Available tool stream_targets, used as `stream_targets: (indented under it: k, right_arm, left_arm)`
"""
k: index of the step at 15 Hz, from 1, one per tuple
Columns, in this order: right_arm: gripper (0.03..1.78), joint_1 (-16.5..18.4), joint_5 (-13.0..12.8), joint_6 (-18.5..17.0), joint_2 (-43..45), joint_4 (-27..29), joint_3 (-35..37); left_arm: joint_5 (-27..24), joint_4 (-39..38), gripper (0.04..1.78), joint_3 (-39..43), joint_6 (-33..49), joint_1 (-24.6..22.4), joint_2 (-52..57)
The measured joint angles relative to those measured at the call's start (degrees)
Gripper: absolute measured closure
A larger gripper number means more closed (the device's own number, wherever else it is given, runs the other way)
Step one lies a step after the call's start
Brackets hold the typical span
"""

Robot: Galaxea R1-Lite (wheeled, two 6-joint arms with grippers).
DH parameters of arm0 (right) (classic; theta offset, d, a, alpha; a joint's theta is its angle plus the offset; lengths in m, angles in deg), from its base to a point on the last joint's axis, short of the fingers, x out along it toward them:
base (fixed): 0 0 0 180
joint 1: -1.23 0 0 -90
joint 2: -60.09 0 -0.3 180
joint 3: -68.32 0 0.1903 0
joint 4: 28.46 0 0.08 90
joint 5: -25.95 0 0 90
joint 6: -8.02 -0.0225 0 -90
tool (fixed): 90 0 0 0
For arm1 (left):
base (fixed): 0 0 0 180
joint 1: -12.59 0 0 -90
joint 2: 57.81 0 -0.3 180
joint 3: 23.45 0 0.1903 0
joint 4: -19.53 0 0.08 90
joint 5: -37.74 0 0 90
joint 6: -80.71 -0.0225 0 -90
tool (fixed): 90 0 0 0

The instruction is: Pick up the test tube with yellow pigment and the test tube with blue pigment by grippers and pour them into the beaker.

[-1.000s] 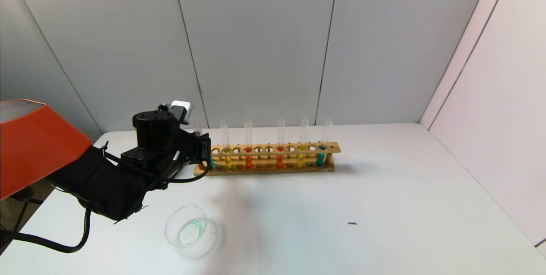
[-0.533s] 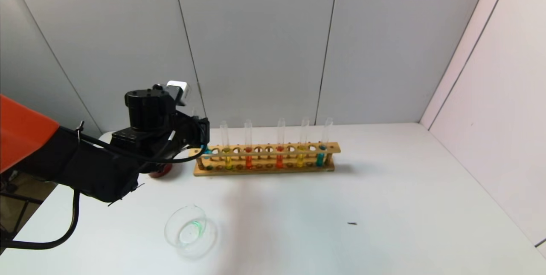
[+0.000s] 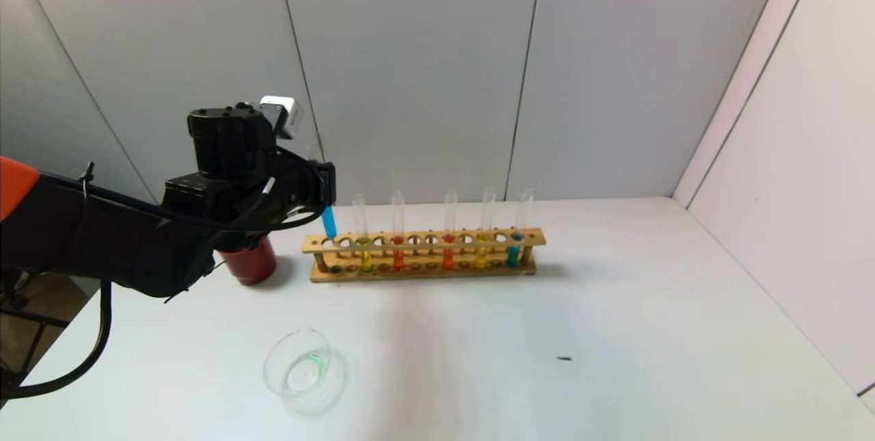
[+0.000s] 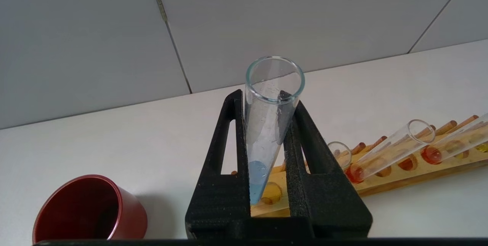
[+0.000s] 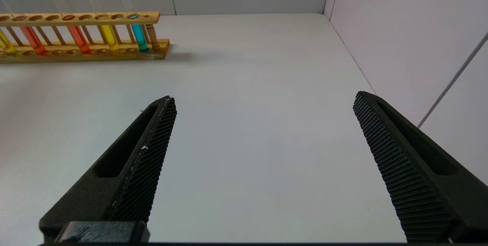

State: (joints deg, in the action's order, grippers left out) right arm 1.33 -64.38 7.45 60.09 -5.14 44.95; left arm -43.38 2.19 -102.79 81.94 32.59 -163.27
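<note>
My left gripper (image 3: 327, 184) is shut on the test tube with blue pigment (image 3: 329, 222) and holds it nearly upright over the left end of the wooden rack (image 3: 424, 270), its round bottom level with the top rail. In the left wrist view the fingers (image 4: 228, 154) pinch the tube (image 4: 263, 139). The test tube with yellow pigment (image 3: 366, 258) stands in the rack, just right of the lifted tube. The beaker (image 3: 301, 369) sits on the table in front, left of centre. My right gripper (image 5: 265, 96) is open and empty, well above the table's right side.
A dark red cup (image 3: 249, 263) stands left of the rack, under my left arm. The rack also holds two orange-red tubes, a purer yellow tube (image 3: 482, 255) and a teal tube (image 3: 513, 254). Walls close the back and right. A small dark speck (image 3: 564, 358) lies on the table.
My left gripper has risen with the blue tube, drawing it up out of the rack's left end. The red cup, hidden before, now shows.
</note>
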Motion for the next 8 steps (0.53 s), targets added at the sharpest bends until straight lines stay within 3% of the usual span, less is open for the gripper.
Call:
stream_targets:
  k: [8]
  right_arm:
    - [0.11,-0.02,-0.02,-0.02,0.0,0.0,0.0]
  left_arm:
    - [3.99,13.95,1.51,1.49,-0.16,2.95,14.48]
